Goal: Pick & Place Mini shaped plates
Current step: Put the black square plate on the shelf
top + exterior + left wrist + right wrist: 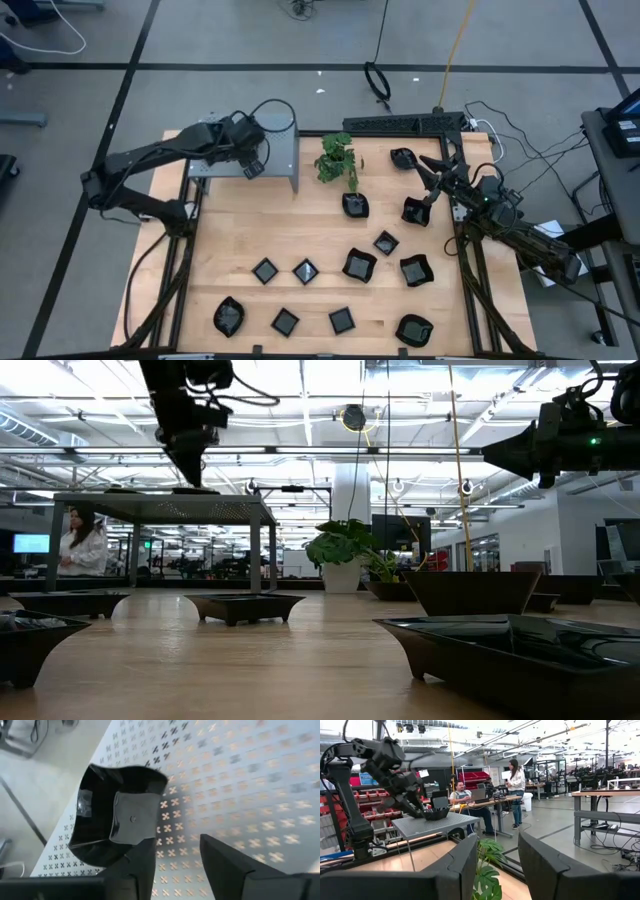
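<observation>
A: Where, the mini shaped plate [117, 812]?

B: Sitting upright on the grey perforated shelf [240, 780], near one edge, just beside one finger of the left gripper [175, 845]. Finger overlapping the plate's rim in the wrist view; touching or just clear, impossible to say.

A: And the left gripper itself?

B: Right above the shelf top, fingers parted, bare shelf showing between them. Nothing clamped. Looks like the letting-go step, plate already resting on the metal.

A: Handling?

B: Glossy black and hard, so probably stiff, light, and slippery under the pads. Likely chips or cracks if dropped on metal. Thin raised wall all round, flat centre. Best taken across one wall, one finger inside and one outside, well down the wall rather than at the lip. Worth avoiding the wavy corners, where a pinch could slide off.

A: Risk here?

B: Snagging the rim while lifting away and dragging the plate toward the shelf edge. Better straight up, fingers wide.

A: Farther out?

B: Remaining plates [360, 265] scattered over the bench [240, 230], well apart from the left gripper, most nearer the right gripper [497, 850]. That one waiting above the bench's far side, fingers partly open, holding nothing. Small potted plant [338, 160] between shelf and right gripper.
</observation>
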You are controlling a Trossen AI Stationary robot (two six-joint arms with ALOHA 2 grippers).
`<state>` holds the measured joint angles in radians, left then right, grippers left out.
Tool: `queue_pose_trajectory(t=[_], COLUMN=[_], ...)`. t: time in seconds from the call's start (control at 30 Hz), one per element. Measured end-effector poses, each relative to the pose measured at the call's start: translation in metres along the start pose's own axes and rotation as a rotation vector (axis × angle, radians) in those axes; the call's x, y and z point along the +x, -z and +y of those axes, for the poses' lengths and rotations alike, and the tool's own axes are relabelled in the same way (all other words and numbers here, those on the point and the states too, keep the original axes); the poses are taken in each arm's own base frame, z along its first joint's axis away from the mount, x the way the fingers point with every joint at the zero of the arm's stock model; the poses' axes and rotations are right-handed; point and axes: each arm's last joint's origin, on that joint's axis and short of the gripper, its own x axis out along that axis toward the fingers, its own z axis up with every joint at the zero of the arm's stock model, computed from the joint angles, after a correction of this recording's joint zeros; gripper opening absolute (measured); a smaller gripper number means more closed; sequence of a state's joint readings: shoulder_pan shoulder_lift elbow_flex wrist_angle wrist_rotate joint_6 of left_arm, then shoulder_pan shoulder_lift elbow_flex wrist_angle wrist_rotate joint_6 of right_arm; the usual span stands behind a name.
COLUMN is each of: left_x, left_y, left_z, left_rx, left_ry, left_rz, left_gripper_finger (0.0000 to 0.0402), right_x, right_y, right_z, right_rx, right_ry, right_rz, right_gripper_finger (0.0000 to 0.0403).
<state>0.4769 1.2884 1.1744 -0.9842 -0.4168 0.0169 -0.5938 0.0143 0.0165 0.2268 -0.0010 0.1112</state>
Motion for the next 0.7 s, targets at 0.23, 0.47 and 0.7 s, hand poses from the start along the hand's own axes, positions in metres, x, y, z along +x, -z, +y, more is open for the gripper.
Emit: queue_pose_trajectory(t=[0.23, 0.47, 0.7], left_x=[-0.041, -0.065, -0.061], left_y=[0.005, 0.006, 0.018], left_z=[-0.016, -0.061, -0.138], left_rx=[-0.024, -0.123, -0.070], left_ry=[0.114, 0.457, 0.561], left_rz=[-0.193, -0.239, -0.063], left_gripper_finger=[0.0195, 0.0204, 0.0205], right_x=[0.000, 0.000, 0.000], right_y=[0.000, 0.000, 0.000], right_z=[0.000, 0.000, 0.000], right_rx=[0.000, 0.000, 0.000], right_ry=[0.000, 0.000, 0.000], right_rz=[0.000, 0.000, 0.000], right_gripper_finger=[0.0130, 0.0130, 0.0130])
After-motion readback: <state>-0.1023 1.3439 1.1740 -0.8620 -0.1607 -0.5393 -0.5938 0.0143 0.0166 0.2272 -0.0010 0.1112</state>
